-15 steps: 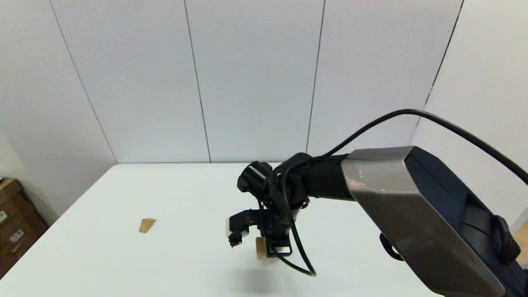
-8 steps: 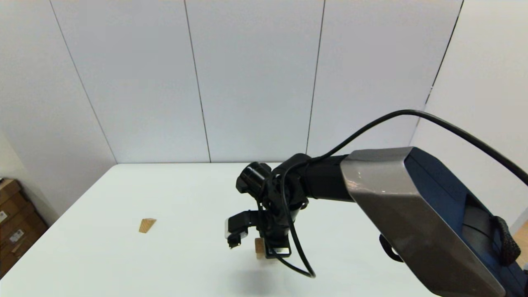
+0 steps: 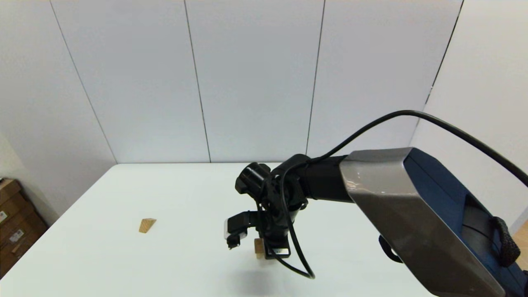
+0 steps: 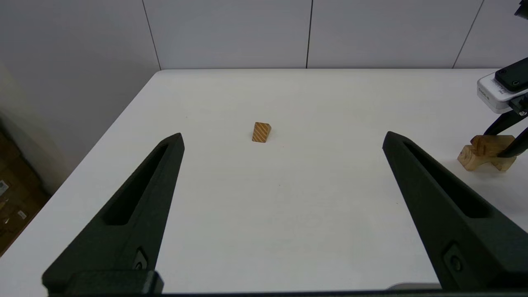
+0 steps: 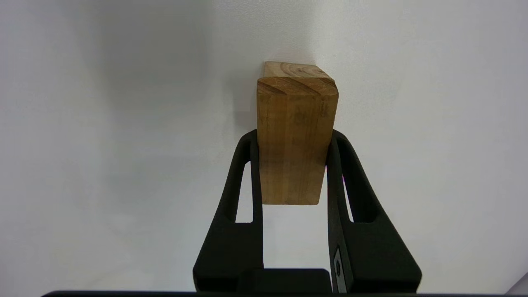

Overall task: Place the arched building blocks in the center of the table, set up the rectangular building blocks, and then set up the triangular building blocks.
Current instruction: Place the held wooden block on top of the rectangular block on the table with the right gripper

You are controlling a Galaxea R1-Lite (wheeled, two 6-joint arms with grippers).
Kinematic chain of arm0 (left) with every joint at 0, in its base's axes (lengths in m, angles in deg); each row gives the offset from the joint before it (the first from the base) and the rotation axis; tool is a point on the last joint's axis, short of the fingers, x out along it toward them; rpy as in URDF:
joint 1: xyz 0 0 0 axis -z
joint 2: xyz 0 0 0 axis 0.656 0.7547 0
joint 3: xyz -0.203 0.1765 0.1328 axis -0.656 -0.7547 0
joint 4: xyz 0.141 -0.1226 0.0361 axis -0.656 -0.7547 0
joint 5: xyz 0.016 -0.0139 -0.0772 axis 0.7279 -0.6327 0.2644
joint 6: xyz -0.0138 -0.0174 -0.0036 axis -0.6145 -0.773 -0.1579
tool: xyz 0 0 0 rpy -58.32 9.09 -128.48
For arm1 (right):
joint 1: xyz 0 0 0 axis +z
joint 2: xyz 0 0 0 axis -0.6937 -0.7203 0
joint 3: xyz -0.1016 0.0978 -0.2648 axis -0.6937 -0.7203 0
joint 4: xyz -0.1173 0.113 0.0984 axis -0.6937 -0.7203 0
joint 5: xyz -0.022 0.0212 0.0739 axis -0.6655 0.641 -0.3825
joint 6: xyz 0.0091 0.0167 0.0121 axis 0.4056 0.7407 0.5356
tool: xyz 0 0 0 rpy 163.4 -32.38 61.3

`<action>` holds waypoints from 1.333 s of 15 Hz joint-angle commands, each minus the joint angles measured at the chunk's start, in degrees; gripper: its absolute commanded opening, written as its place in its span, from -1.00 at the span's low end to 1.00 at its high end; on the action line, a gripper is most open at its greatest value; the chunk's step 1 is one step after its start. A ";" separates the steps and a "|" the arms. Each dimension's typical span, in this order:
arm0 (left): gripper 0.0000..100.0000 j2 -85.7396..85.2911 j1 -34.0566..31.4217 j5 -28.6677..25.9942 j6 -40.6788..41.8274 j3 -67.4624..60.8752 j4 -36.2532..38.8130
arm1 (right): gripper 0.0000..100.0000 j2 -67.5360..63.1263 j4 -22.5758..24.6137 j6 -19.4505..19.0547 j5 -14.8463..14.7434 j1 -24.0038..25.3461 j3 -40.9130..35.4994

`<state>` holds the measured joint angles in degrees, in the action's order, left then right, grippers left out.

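My right gripper (image 3: 264,249) points down at mid-table and is shut on the rectangular block (image 5: 293,144), a light-brown slab held by its sides. Directly under it the arched block (image 4: 468,159) stands on the table (image 3: 165,185) with its cut-out facing down. Only the arched block's end (image 5: 288,68) peeks out past the slab in the right wrist view. Whether the slab touches the arch I cannot tell. The triangular block (image 3: 147,225) lies alone at the table's left, also in the left wrist view (image 4: 261,132). My left gripper (image 4: 282,136) hangs open and empty, well short of that wedge.
Brown cardboard boxes (image 3: 14,227) stand on the floor off the table's left edge. A grey panelled wall closes the far side. My right arm's big forearm (image 3: 412,214) and its black cable (image 3: 297,255) fill the right part of the head view.
The right gripper with the rectangular block has hardly moved. The triangular block has not moved.
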<state>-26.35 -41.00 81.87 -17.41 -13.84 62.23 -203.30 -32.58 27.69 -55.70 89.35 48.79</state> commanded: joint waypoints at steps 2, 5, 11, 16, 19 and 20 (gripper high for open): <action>1.00 0.07 0.00 0.03 -0.05 0.00 0.00 | -1.00 -0.17 -0.11 0.48 -0.28 -0.07 0.00; 1.00 0.07 0.00 0.03 -0.05 0.00 0.00 | -1.00 -0.17 -0.11 0.65 -0.28 -0.07 0.00; 1.00 0.07 0.00 0.03 -0.05 0.00 0.00 | -1.00 -0.17 0.07 0.56 -0.37 -0.16 0.00; 1.00 0.07 0.00 0.03 -0.05 0.00 0.00 | -1.00 -0.08 0.07 0.48 -0.37 -0.33 0.00; 1.00 0.07 0.00 0.03 -0.05 0.00 0.00 | -1.00 -0.17 0.15 0.56 -0.37 -0.51 0.00; 1.00 0.07 0.00 0.03 -0.05 0.00 0.00 | -1.00 -0.17 0.33 0.56 -0.37 -0.51 0.00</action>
<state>-26.35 -41.00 81.84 -17.44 -13.84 62.23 -203.45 -32.04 28.57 -56.06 88.82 48.79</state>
